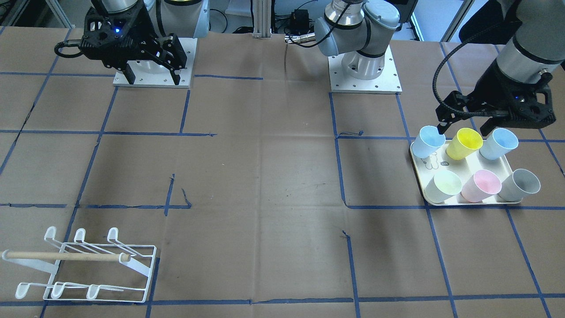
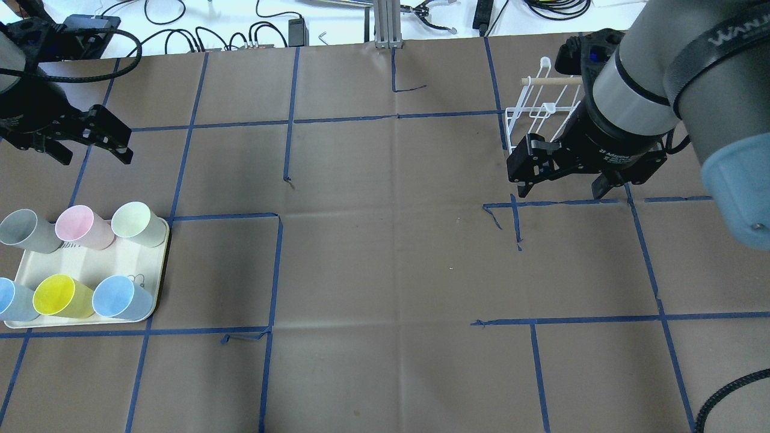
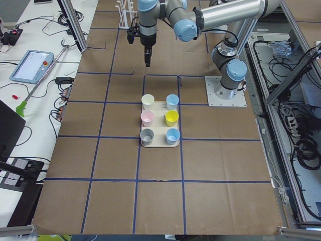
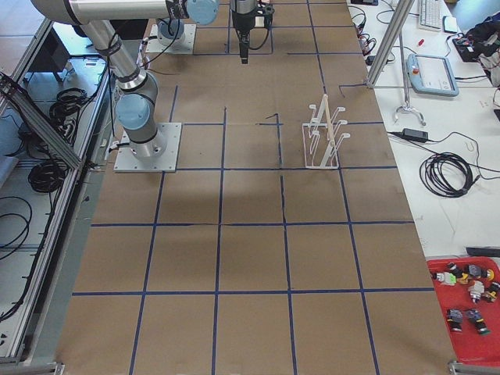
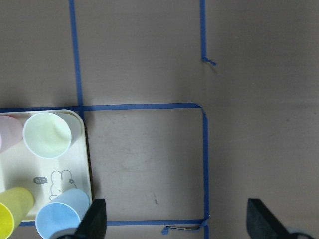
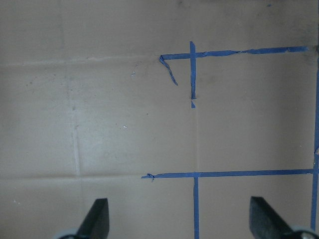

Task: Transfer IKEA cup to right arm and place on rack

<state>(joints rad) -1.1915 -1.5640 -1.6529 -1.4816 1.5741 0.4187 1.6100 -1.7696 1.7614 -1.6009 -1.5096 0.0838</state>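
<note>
Several cups stand on a cream tray (image 2: pixel 90 264): two light blue, a yellow (image 2: pixel 57 296), a pink (image 2: pixel 78 225), a pale green (image 2: pixel 137 222) and a grey one. The tray also shows in the front view (image 1: pixel 468 202) and the left wrist view (image 5: pixel 55 174). My left gripper (image 2: pixel 93 157) hangs open and empty above the table at the tray's edge, also seen in the front view (image 1: pixel 463 129) and its wrist view (image 5: pixel 178 221). My right gripper (image 2: pixel 560 191) is open and empty above bare table, near the white wire rack (image 2: pixel 541 114), and shows in the front view (image 1: pixel 153 81).
The rack (image 1: pixel 88 265) with its wooden dowel (image 1: pixel 66 255) stands near the table's far corner on my right side. Brown paper with blue tape lines covers the table. Both arm bases (image 1: pixel 364 75) sit at my edge of the table.
</note>
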